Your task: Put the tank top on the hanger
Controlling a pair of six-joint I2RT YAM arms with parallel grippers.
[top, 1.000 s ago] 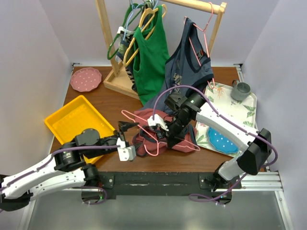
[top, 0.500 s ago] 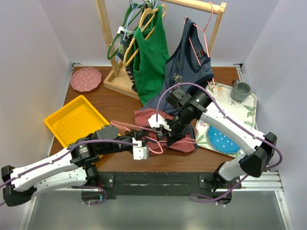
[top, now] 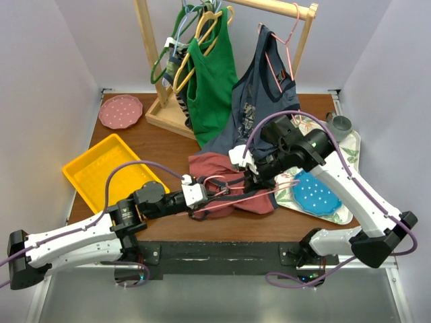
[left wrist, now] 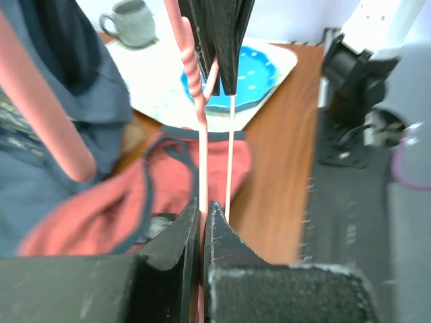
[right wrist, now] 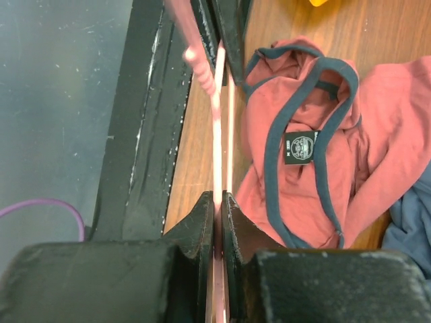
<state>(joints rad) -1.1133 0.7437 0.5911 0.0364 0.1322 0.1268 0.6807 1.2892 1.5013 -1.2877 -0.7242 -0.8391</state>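
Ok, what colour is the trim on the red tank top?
Dark navy trim on the tank top; clearest in the right wrist view.

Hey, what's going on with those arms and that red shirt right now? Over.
Left gripper, right gripper both shut on the pink hanger. Tank top lies crumpled on the table beneath, not threaded yet. Navy top on the rack hangs close behind.

Tank tops three: red top (top: 205,165), green top (top: 210,81), navy top (top: 259,94). Plates (top: 120,111) two. Trays (top: 74,168) two. Mug (top: 339,126) one. Pink hanger (left wrist: 192,74) plus maybe four more, tangled.
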